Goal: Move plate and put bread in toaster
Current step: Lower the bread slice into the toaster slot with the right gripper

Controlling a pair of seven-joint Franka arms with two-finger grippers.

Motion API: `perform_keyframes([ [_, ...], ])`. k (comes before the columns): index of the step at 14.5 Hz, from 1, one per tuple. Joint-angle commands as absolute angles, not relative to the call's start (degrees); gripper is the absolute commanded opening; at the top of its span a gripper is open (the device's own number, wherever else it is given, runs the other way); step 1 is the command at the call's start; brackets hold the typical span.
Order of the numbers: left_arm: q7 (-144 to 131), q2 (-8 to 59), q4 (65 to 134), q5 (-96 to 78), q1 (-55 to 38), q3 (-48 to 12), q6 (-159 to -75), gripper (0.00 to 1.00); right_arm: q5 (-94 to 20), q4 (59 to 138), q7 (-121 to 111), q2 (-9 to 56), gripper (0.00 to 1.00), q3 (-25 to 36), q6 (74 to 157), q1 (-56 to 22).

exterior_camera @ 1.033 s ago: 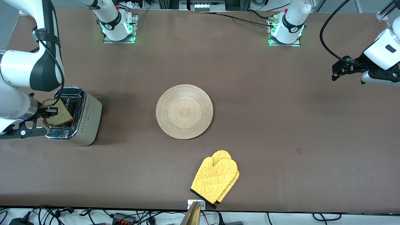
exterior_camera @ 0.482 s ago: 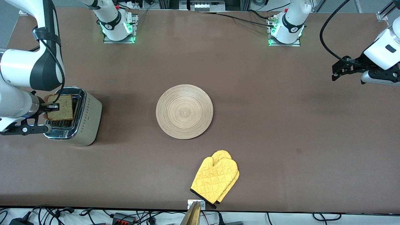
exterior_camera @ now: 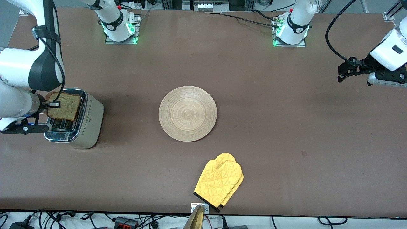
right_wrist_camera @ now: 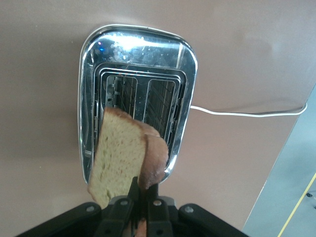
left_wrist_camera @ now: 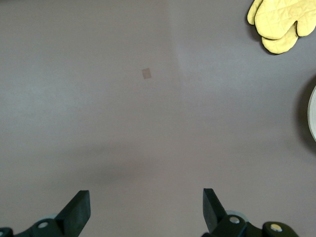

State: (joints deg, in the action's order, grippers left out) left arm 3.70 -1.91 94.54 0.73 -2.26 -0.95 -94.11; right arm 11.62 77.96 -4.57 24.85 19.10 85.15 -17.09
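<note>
My right gripper [exterior_camera: 51, 104] is shut on the brown bread slice [exterior_camera: 66, 106] and holds it tilted over the chrome top of the toaster [exterior_camera: 86, 127], at the right arm's end of the table. In the right wrist view the bread [right_wrist_camera: 123, 153] hangs over the toaster's [right_wrist_camera: 133, 44] slots, pinched between my right gripper's [right_wrist_camera: 140, 193] fingers. The light-wood plate [exterior_camera: 187, 113] lies in the middle of the table. My left gripper [exterior_camera: 341, 73] is open and empty, held up over the left arm's end of the table; the left wrist view shows my left gripper [left_wrist_camera: 146, 210] over bare table.
A yellow oven mitt [exterior_camera: 220, 182] lies near the table's front edge, nearer the camera than the plate. The toaster's white cord [right_wrist_camera: 247, 113] trails off across the table. The mitt also shows in the left wrist view [left_wrist_camera: 279, 22].
My right gripper has moved with the bread toward the robots' bases along the toaster top, and the slice has turned flatter. The left arm has not moved.
</note>
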Motion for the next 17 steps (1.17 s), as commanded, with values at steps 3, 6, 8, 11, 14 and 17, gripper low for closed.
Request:
perform_keyframes([
  [3,3.43,-1.23,92.72,0.09,-2.37,-0.88,-92.55,1.00,11.87,76.82,-7.99,23.91,0.00,18.89,80.78,-16.88],
  [6,3.43,-1.23,92.72,0.09,-2.37,-0.88,-92.55,1.00,11.87,76.47,-6.95,24.34,0.00,18.90,81.38,-16.70],
  [8,3.43,-1.23,92.72,0.09,-2.37,-0.88,-92.55,1.00,12.04,76.46,-6.94,25.40,0.00,18.98,84.62,-16.44],
  [11,3.43,-1.23,92.72,0.09,-2.29,-0.88,-92.55,1.00,12.48,76.46,-6.77,27.77,0.00,18.98,90.07,-16.17],
  [14,3.43,-1.23,92.72,0.09,-2.37,-0.88,-92.55,1.00,12.39,76.46,-4.93,29.09,0.00,18.99,93.68,-16.26],
  [17,3.43,-1.23,92.72,0.09,-2.29,-0.88,-92.55,1.00,12.30,76.46,-3.43,30.67,0.00,18.98,96.68,-16.35],
])
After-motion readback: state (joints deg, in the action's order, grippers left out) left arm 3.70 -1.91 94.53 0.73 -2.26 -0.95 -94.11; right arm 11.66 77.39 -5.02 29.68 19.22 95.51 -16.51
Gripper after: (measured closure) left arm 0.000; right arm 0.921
